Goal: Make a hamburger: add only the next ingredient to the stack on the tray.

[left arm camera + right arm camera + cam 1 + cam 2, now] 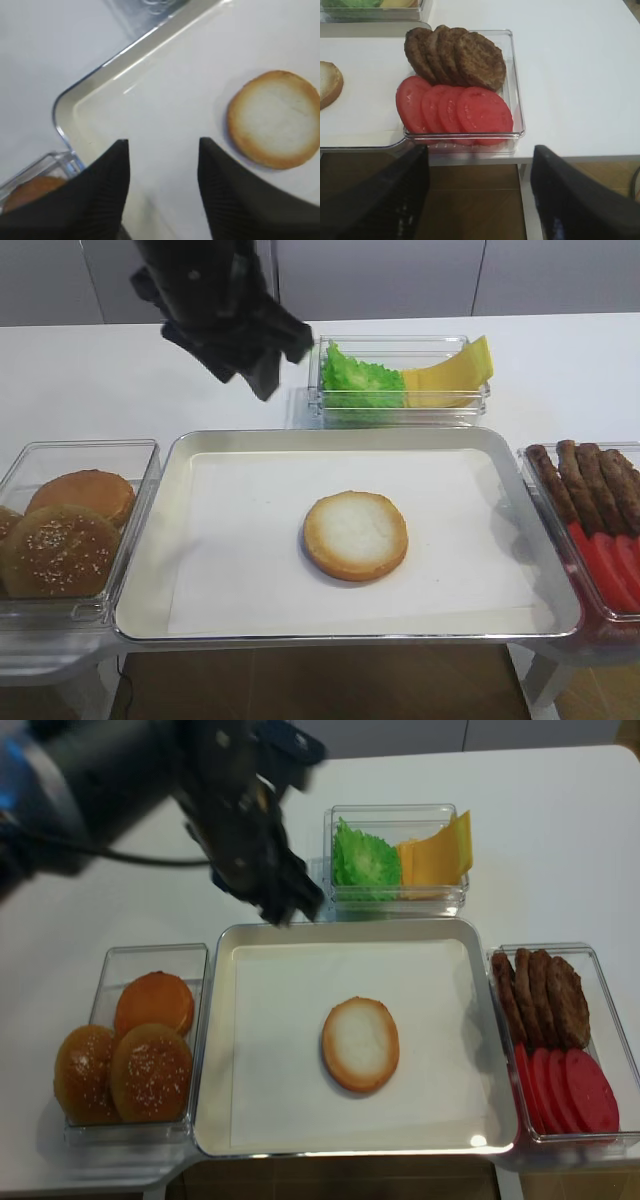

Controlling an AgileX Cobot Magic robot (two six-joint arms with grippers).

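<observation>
Left gripper (161,150) up in the air, jaws apart with nothing between them, hanging over the back left corner of the tray (150,570). Through the left wrist view, bare white paper liner (180,100) shows in the gap, and the flat bun half (274,119) sits off to one side, well apart from the fingertips. From the high view the left gripper (262,375) hangs above the tabletop (90,380) just behind the tray's rim.

Right gripper (477,155), jaws spread wide and empty, hovering short of the clear container (512,90) that holds four tomato slices (455,110) in front and overlapping brown patties (455,57) behind.

The flat bun half (355,535) lies pale face up near the middle of the tray, alone on the paper, golden rim all round.

Left of the tray, a clear bin (20,470) holds one smooth bun (82,495) and sesame-seeded buns (60,550). Behind the tray, another clear box (400,340) carries lettuce (360,380) on its left and cheese slices (450,375) on its right.
</observation>
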